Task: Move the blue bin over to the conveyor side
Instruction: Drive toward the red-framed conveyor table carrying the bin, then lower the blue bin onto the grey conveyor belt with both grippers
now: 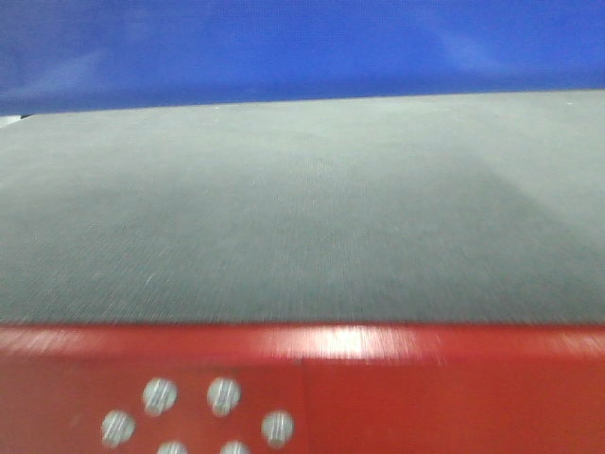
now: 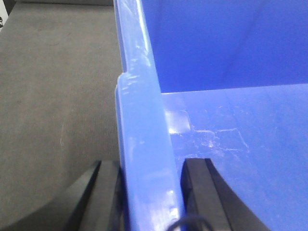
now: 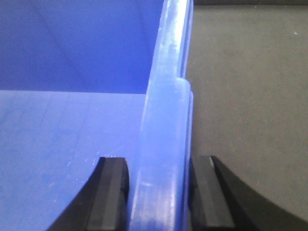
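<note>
The blue bin point(image 1: 302, 43) fills the far top of the front view, standing on the dark grey woven conveyor belt point(image 1: 302, 208). In the left wrist view my left gripper point(image 2: 150, 192) straddles the bin's left wall rim point(image 2: 139, 120), with one black finger point(image 2: 108, 192) outside over the belt point(image 2: 53, 96) and the other inside, pressed close on the rim. In the right wrist view my right gripper point(image 3: 161, 192) is shut the same way on the bin's right wall rim point(image 3: 166, 106), with the belt point(image 3: 250, 96) to its right. The bin's inside looks bare.
A red front edge point(image 1: 397, 378) with several silver screw heads point(image 1: 223, 395) runs below the belt at the near side. A wide stretch of belt lies between this edge and the bin.
</note>
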`<state>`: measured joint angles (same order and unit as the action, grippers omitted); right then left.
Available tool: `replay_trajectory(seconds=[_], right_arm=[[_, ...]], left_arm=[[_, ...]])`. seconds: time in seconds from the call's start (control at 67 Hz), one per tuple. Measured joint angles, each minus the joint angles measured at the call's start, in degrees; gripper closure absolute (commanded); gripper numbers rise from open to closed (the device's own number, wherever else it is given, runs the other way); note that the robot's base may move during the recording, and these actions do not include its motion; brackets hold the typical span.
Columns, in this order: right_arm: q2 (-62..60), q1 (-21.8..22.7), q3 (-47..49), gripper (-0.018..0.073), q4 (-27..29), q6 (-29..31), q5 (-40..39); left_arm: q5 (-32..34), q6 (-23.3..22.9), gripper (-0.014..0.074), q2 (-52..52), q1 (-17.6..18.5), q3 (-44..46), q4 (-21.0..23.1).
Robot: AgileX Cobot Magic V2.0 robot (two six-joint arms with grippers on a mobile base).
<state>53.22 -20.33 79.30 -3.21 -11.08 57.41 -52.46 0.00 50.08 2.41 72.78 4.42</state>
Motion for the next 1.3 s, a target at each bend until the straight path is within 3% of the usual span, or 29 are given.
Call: replay_trajectory(seconds=[1.299], right_arm=[[0.0,0.0,0.0,0.0629,0.0,0.0,0.0]], left_arm=[[0.0,0.0,0.0605,0.0,0.0,0.0,0.0]])
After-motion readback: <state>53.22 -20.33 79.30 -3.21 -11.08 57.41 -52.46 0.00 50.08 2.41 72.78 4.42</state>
